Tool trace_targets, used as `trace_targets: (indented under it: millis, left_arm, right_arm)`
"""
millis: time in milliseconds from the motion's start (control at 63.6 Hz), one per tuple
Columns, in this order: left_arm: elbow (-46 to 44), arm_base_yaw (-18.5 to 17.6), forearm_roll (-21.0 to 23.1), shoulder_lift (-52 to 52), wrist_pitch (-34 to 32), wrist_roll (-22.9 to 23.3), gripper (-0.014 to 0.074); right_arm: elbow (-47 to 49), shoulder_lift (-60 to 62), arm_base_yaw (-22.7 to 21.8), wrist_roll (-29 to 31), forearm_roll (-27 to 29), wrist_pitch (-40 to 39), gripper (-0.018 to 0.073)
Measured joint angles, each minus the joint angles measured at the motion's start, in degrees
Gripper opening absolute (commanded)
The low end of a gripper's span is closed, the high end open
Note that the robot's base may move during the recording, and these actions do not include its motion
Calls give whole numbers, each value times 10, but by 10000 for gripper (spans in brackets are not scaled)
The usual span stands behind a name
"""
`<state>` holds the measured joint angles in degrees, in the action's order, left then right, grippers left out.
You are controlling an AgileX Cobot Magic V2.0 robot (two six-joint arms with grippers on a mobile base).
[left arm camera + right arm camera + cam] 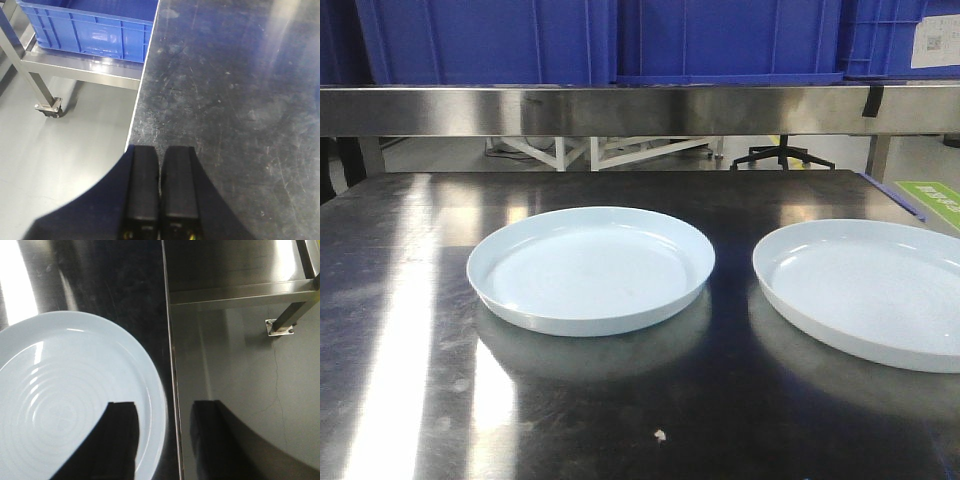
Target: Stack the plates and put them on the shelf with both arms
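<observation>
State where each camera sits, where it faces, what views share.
Exterior front: low before the tabletop, facing left plate, right plate, shelf; no robot.
Left wrist: looks down at a tabletop edge; shut left gripper shows.
Right wrist: looks down at right plate; open right gripper shows.
Shared: right plate, front and right wrist.

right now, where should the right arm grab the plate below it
By the right-hand stretch of its low upturned rim, coming in from the right. The plate lies flat, so only the rim offers a pinch; the right gripper has its jaws open over it.
</observation>
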<state>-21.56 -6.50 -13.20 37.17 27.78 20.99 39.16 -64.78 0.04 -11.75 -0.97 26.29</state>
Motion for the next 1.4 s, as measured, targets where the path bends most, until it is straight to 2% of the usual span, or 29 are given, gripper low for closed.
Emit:
trace_targets:
  millis: [897,1400]
  left_arm:
    - [0,0,0,0,0,0,96]
    - [0,0,0,0,0,0,96]
  right_arm:
    - [1,-3,0,0,0,51,412]
    - [69,-125,0,0,0,35,412]
